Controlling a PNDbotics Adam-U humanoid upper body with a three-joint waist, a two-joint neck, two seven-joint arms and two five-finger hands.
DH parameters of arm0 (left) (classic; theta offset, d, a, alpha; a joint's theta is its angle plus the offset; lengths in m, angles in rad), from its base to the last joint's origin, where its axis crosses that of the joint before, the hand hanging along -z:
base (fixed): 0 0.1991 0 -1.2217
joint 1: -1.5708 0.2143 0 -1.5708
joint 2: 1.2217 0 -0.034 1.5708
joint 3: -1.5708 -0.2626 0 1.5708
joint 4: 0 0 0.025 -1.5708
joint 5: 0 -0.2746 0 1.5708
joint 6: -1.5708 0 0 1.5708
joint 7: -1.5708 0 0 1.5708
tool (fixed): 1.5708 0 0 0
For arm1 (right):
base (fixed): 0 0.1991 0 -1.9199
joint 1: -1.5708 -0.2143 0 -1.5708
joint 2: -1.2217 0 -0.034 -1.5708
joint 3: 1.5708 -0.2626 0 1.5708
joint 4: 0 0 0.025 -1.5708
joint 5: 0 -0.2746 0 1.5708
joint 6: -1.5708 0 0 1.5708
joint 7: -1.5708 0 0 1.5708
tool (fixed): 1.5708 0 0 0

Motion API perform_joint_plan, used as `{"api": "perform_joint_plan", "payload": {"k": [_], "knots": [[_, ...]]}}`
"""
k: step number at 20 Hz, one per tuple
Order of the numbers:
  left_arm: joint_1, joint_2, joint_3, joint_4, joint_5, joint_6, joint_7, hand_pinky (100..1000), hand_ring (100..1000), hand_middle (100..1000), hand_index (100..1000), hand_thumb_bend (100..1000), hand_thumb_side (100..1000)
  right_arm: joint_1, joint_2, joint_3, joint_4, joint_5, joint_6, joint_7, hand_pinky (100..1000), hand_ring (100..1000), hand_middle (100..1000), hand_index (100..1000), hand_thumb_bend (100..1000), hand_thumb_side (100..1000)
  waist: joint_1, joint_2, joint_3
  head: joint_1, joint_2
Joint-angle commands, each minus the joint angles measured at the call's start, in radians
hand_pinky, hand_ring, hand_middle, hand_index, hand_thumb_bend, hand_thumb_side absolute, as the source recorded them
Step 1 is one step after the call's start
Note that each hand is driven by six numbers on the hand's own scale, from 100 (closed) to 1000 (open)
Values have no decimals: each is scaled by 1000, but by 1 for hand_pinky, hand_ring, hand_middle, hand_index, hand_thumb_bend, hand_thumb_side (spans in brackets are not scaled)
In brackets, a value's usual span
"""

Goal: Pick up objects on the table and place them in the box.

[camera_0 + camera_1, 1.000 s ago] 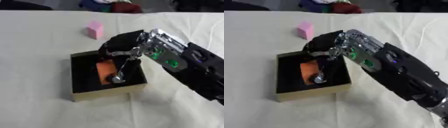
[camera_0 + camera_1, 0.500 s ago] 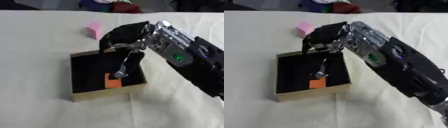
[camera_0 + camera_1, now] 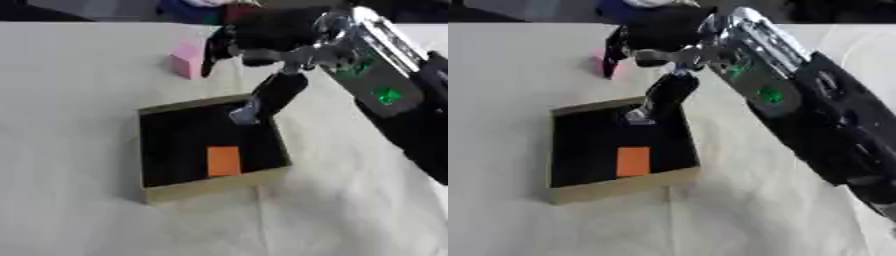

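Light: bright, even, soft across the pale table [image 3: 79,200].
Shadows: faint, just below the right hand [image 3: 262,37].
Blur: hand edges smeared.
Glare: silver highlights on its joints.
Box [image 3: 210,186]: dark interior.

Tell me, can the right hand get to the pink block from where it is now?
Probably yes. The right hand is empty above the box's far edge, with the pink block just beside it on bare table cloth. Nothing stands between them; the orange block already lies in the box.

Black robot hand [image 3: 262,37] with silver joints, glossy black forearm — green lit markings, silver casing
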Motion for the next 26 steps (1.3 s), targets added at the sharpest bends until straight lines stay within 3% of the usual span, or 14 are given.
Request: {"api": "perform_joint_plan", "payload": {"k": [1,5,9,14,18,22,23,26], "knots": [[-74,135,-25,-14,-22,39,-29,571,583,695,773,100,762,-2,-51,-77,-77,-48,46,-57,861,835,733,802,100,763,6,-13,-6,7,-9],[-188,232,-69,1,-38,110,-92,575,590,698,785,100,746,23,-79,-134,-135,-107,104,-132,866,819,718,794,100,819,8,-7,-22,19,-19],[-297,285,-117,85,-82,133,-178,580,601,704,801,100,727,52,-93,-185,-178,-174,156,-224,872,802,698,792,100,879,11,-2,-35,36,-27],[-429,294,-183,238,-161,109,-295,592,623,720,828,100,712,89,-104,-245,-220,-245,212,-346,881,793,691,793,100,890,17,0,-47,50,-34],[-536,276,-237,392,-235,53,-432,612,666,744,859,100,701,118,-106,-281,-243,-297,246,-438,886,788,686,794,100,883,20,0,-60,62,-36],[-579,258,-242,472,-276,1,-505,612,666,744,859,100,701,128,-111,-287,-252,-315,261,-468,886,788,686,794,100,883,19,0,-61,63,-36],[-587,254,-247,484,-283,-4,-512,632,706,761,882,100,753,130,-110,-292,-253,-317,264,-473,888,785,683,795,100,887,20,3,-68,69,-39],[-634,231,-305,547,-321,7,-551,640,726,772,898,100,781,135,-104,-304,-260,-328,272,-491,888,783,682,795,100,889,21,8,-92,84,-47]]}}
